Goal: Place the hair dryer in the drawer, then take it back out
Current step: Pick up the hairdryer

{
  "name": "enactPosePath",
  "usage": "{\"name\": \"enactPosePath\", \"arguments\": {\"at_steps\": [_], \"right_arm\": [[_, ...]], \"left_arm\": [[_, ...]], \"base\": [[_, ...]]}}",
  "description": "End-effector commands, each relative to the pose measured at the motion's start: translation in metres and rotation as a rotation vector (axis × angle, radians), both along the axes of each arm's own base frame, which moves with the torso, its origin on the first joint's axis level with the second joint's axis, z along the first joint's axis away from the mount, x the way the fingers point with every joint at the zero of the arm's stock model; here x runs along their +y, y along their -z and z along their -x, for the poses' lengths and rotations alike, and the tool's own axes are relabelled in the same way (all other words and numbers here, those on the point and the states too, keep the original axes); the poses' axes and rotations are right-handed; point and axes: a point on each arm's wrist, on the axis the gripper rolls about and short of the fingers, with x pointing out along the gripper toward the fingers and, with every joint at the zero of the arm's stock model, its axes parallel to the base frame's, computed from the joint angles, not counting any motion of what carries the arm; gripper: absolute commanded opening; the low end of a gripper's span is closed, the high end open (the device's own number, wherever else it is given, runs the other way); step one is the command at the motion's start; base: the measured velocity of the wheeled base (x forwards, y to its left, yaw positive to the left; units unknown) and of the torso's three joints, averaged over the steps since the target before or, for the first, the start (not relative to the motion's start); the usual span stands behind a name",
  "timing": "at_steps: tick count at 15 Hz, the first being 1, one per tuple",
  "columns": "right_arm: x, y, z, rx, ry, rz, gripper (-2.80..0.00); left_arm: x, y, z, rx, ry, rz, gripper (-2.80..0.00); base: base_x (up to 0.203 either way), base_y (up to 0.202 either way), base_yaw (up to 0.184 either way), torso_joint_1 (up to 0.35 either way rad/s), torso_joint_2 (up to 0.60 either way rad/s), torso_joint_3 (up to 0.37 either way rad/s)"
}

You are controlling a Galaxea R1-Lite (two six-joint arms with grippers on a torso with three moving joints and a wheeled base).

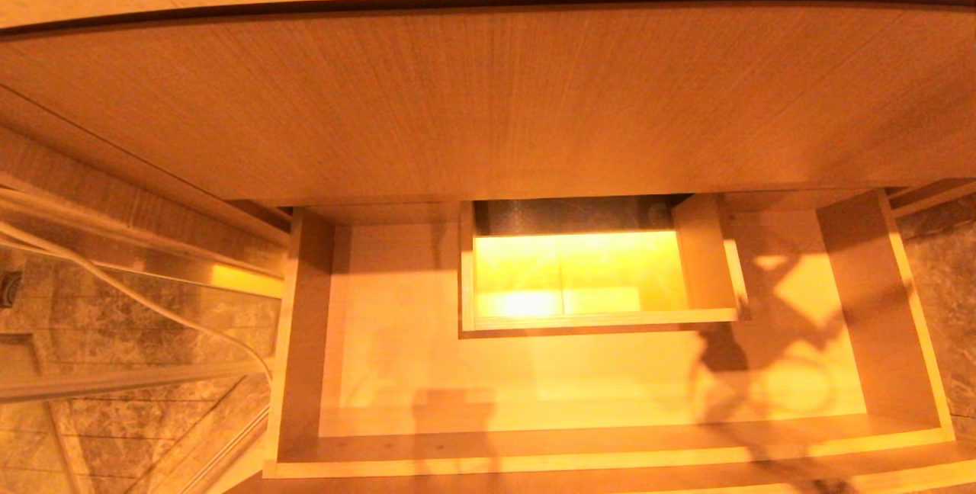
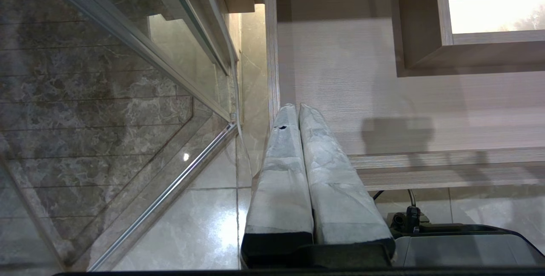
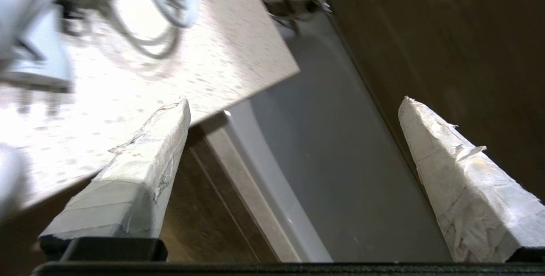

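Right gripper (image 3: 294,182) spread wide, empty, hovering off the countertop (image 3: 179,76) edge.
I'm seeing the hair dryer (image 3: 38,50) lying at its ten o'clock; left gripper (image 2: 298,139) sitting closed by the open drawer (image 1: 595,441).

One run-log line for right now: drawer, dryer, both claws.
drawer: open, nothing inside | hair dryer: on speckled countertop, cord coiled | right claw: open, empty, near countertop edge | left claw: shut, parked

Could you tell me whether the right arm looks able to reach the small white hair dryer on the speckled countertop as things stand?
Probably yes. The right gripper is open and empty, and the small white hair dryer lies with its coiled cord on the speckled countertop ahead, with nothing visible between them.
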Motion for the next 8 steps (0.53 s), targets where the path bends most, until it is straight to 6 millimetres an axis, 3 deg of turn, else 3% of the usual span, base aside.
{"name": "enactPosePath", "arguments": {"at_steps": [1,4,8], "right_arm": [[0.005,-0.001,0.011,-0.015,-0.147,0.049,0.0],[0.013,-0.006,0.024,-0.051,-0.393,0.151,0.0],[0.021,-0.012,0.041,-0.149,-0.544,0.25,0.0]], "left_arm": [[0.0,0.0,0.0,0.0,0.0,0.0,-2.8],[0.0,0.0,0.0,0.0,0.0,0.0,-2.8],[0.0,0.0,0.0,0.0,0.0,0.0,-2.8]], "base": [[0.0,0.0,0.0,0.0,0.0,0.0],[0.0,0.0,0.0,0.0,0.0,0.0],[0.0,0.0,0.0,0.0,0.0,0.0]]}}
